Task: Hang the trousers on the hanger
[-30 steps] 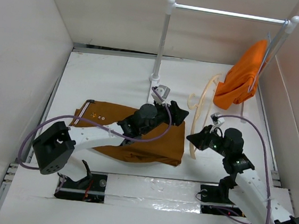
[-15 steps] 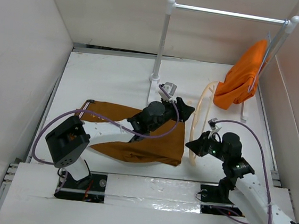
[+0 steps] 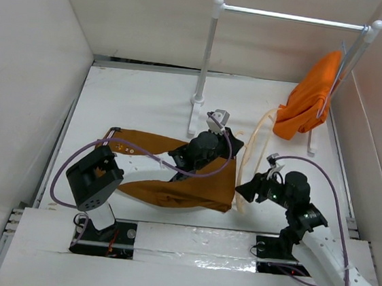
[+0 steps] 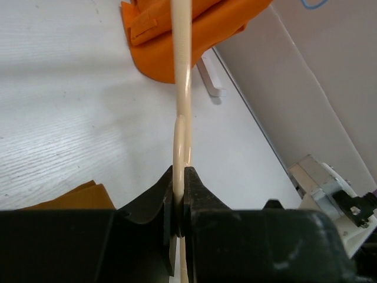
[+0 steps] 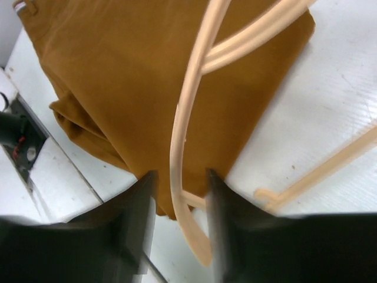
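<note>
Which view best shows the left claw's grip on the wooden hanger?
Left wrist: the left claw is pinched shut on the wooden hanger, seen edge-on. Top external shows most of its outline, grip hidden. Right wrist shows one curved arm between the open right claw.

White walls [image 3: 21, 64] enclose a white table [image 3: 141, 97] bearing a garment rail [image 3: 293, 18].

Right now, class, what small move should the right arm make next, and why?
Probably close the right end effector on the hanger: its fingers stand open either side of the curved arm, not touching it, while the left end effector is shut on the hanger at the trousers' edge. A second grip would likely steady it.
</note>
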Robot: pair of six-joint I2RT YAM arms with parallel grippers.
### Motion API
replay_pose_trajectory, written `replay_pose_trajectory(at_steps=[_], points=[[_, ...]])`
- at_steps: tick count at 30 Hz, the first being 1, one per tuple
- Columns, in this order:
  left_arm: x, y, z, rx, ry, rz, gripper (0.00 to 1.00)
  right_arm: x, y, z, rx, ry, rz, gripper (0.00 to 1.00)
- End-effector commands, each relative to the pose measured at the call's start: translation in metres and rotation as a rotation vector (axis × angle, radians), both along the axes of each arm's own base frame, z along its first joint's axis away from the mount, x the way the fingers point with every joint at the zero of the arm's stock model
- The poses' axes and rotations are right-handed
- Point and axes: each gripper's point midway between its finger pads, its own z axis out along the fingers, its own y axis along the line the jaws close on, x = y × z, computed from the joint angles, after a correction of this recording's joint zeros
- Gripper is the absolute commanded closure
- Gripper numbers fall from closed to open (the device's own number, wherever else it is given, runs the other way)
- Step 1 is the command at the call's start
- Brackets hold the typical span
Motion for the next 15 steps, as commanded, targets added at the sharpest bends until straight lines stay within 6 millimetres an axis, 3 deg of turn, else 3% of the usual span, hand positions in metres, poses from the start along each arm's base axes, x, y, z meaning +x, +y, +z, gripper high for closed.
replay_pose_trajectory(at_steps=[1,4,8,9,11,12,13,15], points=[[0.005,0.01,0.028,-0.042,-0.025,0.047,1.0,0.0,-0.007,0.013,-0.046,-0.04,-0.014,0.38],[-0.008,0.019,0.025,-0.077,0.022,0.047,1.0,-0.003,-0.018,0.035,-0.091,-0.102,-0.044,0.21],[-0.029,0.026,0.011,-0.114,0.091,0.052,1.0,-0.004,-0.027,0.061,-0.084,-0.173,-0.088,0.22],[-0.03,0.033,0.0,-0.104,0.109,0.073,1.0,-0.004,-0.025,0.063,-0.075,-0.182,-0.082,0.25],[-0.036,0.037,-0.004,-0.135,0.146,0.094,1.0,-0.002,-0.023,0.058,-0.08,-0.164,-0.074,0.46],[-0.042,0.037,-0.014,-0.117,0.168,0.093,1.0,0.0,-0.021,0.056,-0.079,-0.164,-0.067,0.6],[-0.04,0.041,-0.02,-0.103,0.182,0.12,1.0,0.001,-0.019,0.048,-0.08,-0.149,-0.054,0.81],[-0.041,0.047,-0.037,-0.052,0.224,0.165,1.0,0.009,-0.012,0.041,-0.062,-0.139,-0.046,0.93]])
